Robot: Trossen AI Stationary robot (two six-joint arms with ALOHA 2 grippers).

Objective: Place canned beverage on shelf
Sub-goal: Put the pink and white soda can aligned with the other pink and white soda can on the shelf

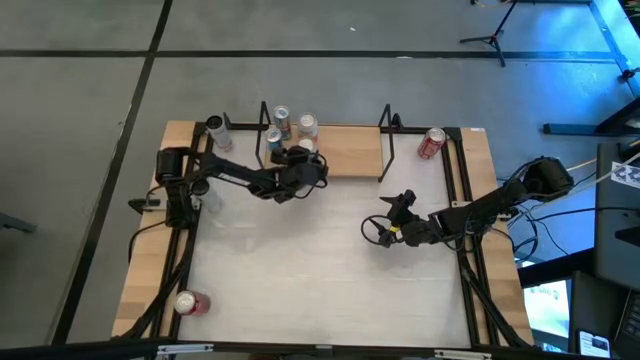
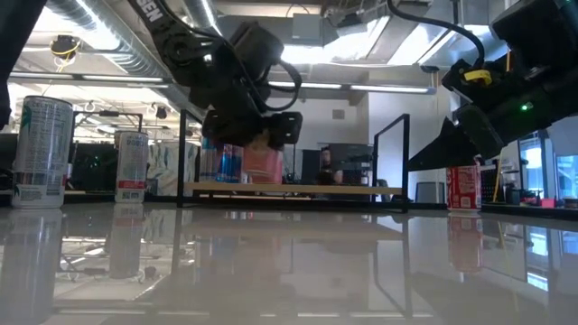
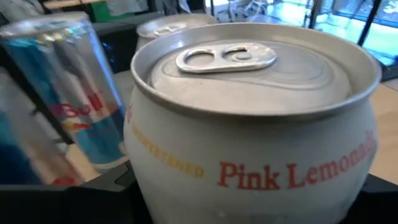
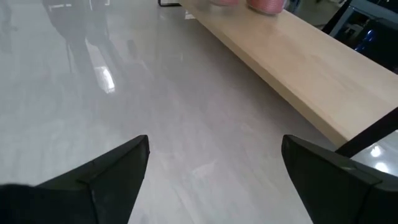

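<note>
A white can lettered "Pink Lemonade" (image 3: 261, 124) stands upright between the fingers of my left gripper (image 1: 300, 162), over the left part of the shelf (image 1: 345, 150), a light-wood board in a black frame. Whether its base touches the board, I cannot tell. Beside it on the shelf stand a blue-and-silver can (image 3: 87, 106) and others (image 1: 281, 118). In the low view the pink-bodied can (image 2: 262, 162) shows under the dark left gripper (image 2: 257, 126). My right gripper (image 4: 214, 174) hangs open over the bare tabletop, near the shelf's right end (image 1: 383, 228). My left gripper is part open around the Pink Lemonade can, one finger on each side of its body (image 3: 143, 186), below the rim. The fingers come nearly level from the table's left side. The can sits upright with its pull tab (image 3: 227, 57) on top.
A tall silver can (image 1: 215, 128) stands left of the shelf. To the shelf's right stands a red can (image 1: 432, 143), and another red can (image 1: 190, 302) stands at the near left corner. The shelf's black end loops (image 1: 388, 125) rise upright. The pale tabletop (image 1: 320, 270) spreads wide.
</note>
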